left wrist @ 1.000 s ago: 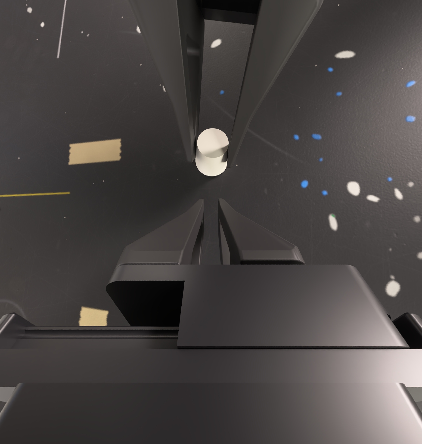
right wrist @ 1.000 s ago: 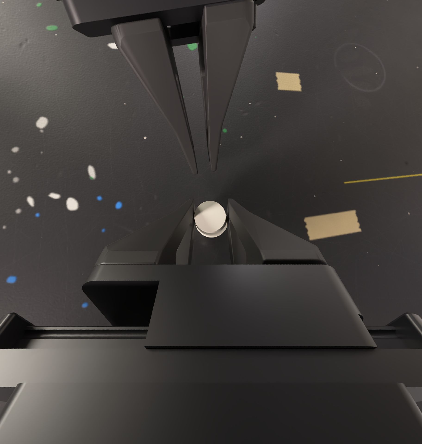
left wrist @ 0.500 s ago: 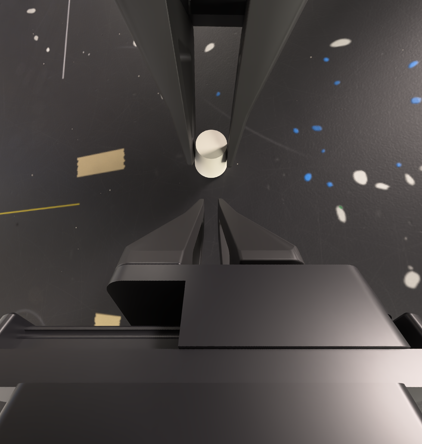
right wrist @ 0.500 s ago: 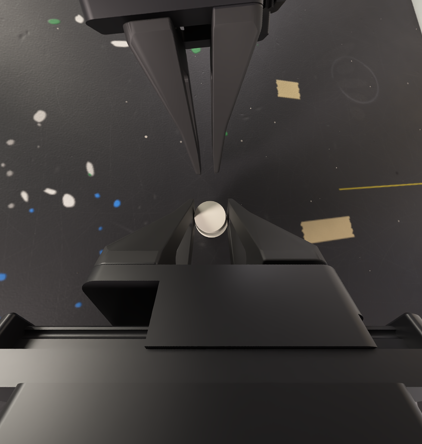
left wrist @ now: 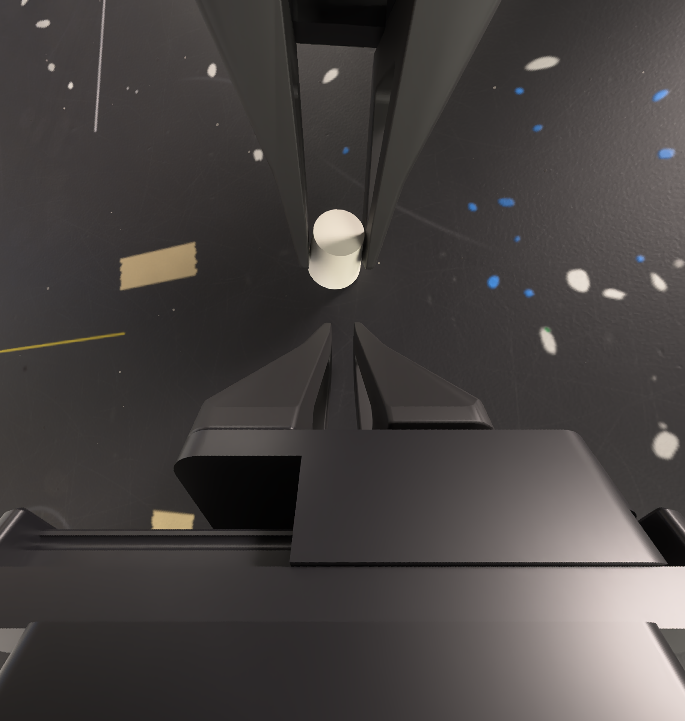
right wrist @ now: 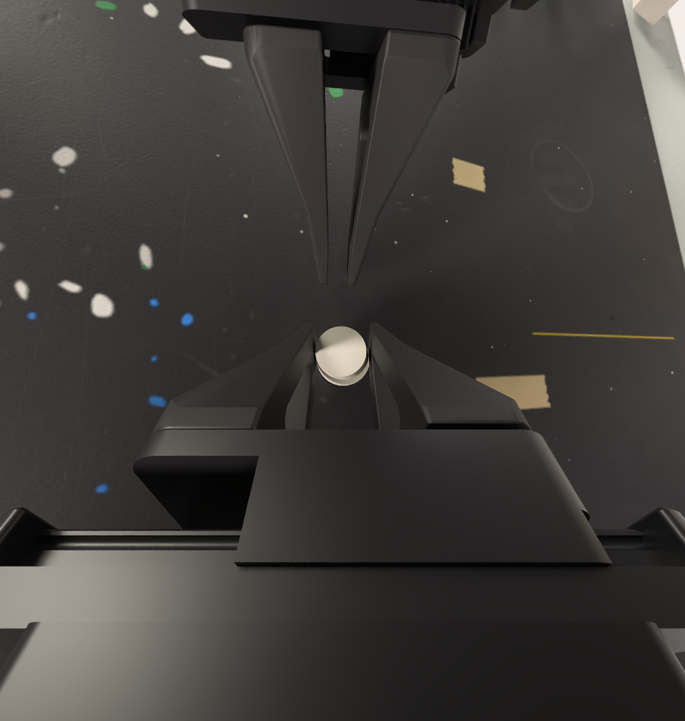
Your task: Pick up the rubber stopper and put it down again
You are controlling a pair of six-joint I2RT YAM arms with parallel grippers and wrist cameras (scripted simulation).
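The rubber stopper [right wrist: 341,353] is a small white cylinder. My right gripper [right wrist: 343,324] is shut on it, one finger on each side, over the dark table. In the left wrist view the stopper [left wrist: 335,257] shows between the right gripper's fingertips [left wrist: 337,266], which reach in from the top. My left gripper [left wrist: 342,324] is just short of the stopper, tip to tip with the right one, shut with only a thin slit and nothing in it. It also shows in the right wrist view [right wrist: 337,283], pointing at the stopper.
The dark table top [left wrist: 567,370] bears white, blue and green paint spots, two beige tape pieces [left wrist: 157,265] [left wrist: 173,519] and a thin yellow line [left wrist: 52,344]. The table's pale right edge [right wrist: 661,128] shows in the right wrist view.
The tape and paint spots have shifted in both views, so both grippers have tilted slightly. The table edge has come into the right wrist view. The stopper stays gripped.
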